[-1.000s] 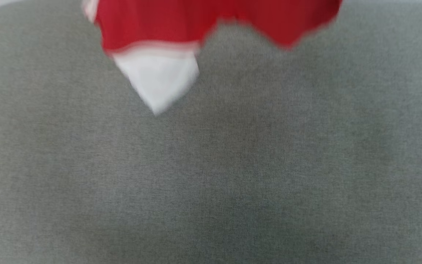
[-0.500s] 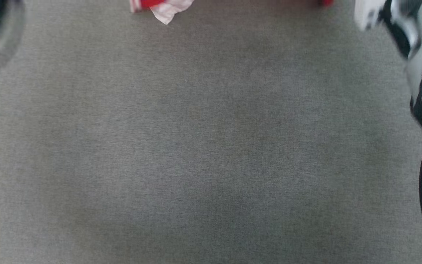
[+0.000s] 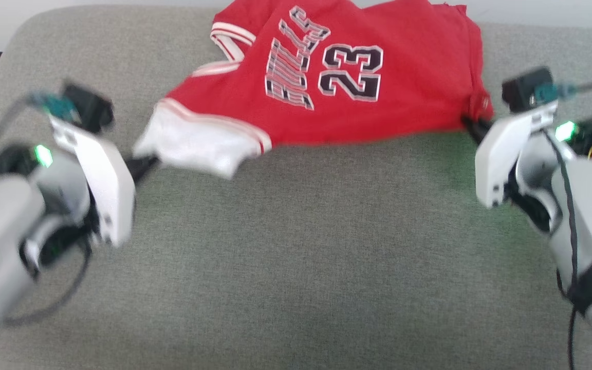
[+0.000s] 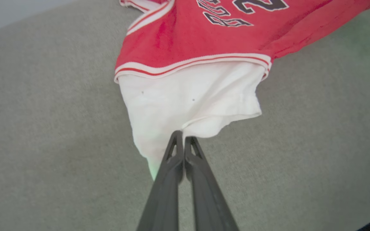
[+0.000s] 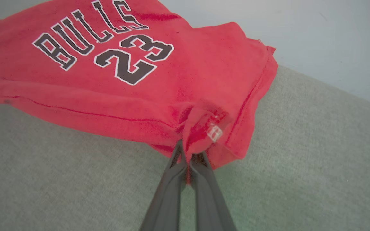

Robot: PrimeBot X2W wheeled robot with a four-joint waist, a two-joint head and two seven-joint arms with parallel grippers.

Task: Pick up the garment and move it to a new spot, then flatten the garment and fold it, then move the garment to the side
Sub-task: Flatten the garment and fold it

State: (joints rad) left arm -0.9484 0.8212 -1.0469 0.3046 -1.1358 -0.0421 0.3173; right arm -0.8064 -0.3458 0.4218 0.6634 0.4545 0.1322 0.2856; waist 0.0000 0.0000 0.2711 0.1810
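Garment [image 3: 409, 67] lies on the far part of the grey padded worktop [image 3: 301, 257], printed side up, with the black number 23 [image 3: 350, 72] and block letters facing the ceiling. Its red body is rumpled rather than flat, and its far edge reaches the back rim of the worktop. The left claw [image 3: 147, 163] sits at the garment's left end, its two dark fingers pressed together on the edge of the white sleeve [image 3: 198, 149], which is drawn out toward it in a point. The right claw [image 3: 468, 123] sits at the garment's right end, pinched tight on a bunched red corner next to a small white label [image 5: 215, 132]. The near stretch of worktop in front of the garment is plain grey cloth.
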